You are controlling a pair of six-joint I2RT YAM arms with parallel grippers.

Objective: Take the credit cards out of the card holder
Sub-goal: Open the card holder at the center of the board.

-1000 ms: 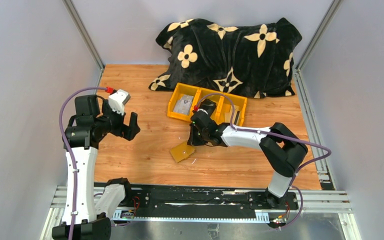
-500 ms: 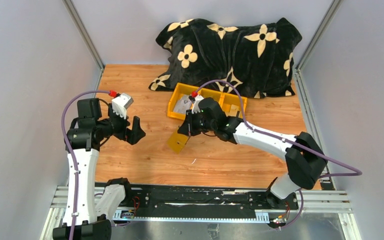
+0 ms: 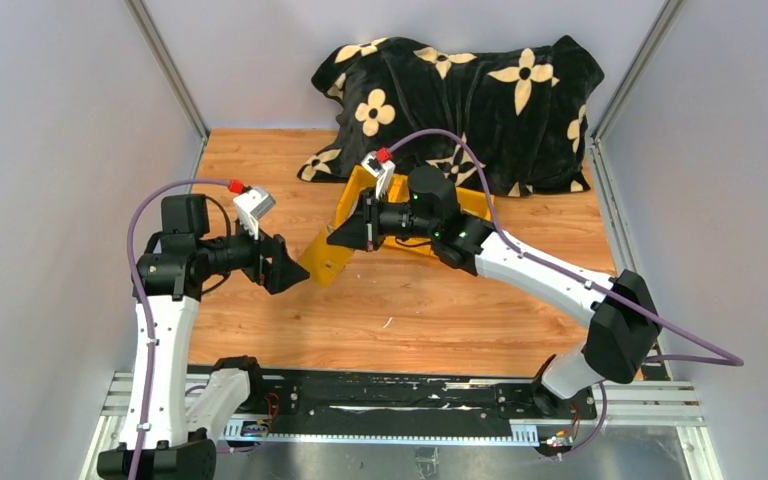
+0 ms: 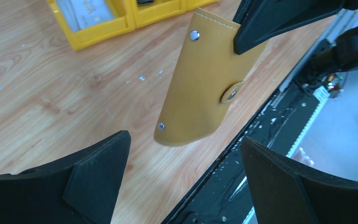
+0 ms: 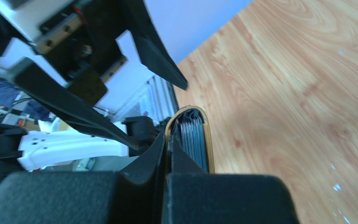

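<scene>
The card holder [image 3: 325,258] is being pinched at its upper end by the right claw [image 3: 345,237] and held clear of the tabletop [image 3: 440,310], just in front of the yellow bin [image 3: 472,207]. The left claw [image 3: 285,270] is being held wide open right beside the holder's free end, its fingers [image 4: 98,177] spread to either side and touching nothing. From above, the holder's long axis is being shown slanting from the right claw down towards the left claw, with a broad yellow face turned up. In the left wrist view the outer face of the card holder [image 4: 209,88] is being shown instead: metal studs, white stitching along the gripped end, and the rounded snap tab lying across one long edge, with the bin [image 4: 98,28] behind on the tabletop [image 4: 51,93]. In the right wrist view the card holder [image 5: 208,140] is being looked at edge-on between the closed fingers of the right claw [image 5: 168,144], and a stack of grey leaves is being revealed inside the fold; whether these are sleeves or cards cannot be told.
</scene>
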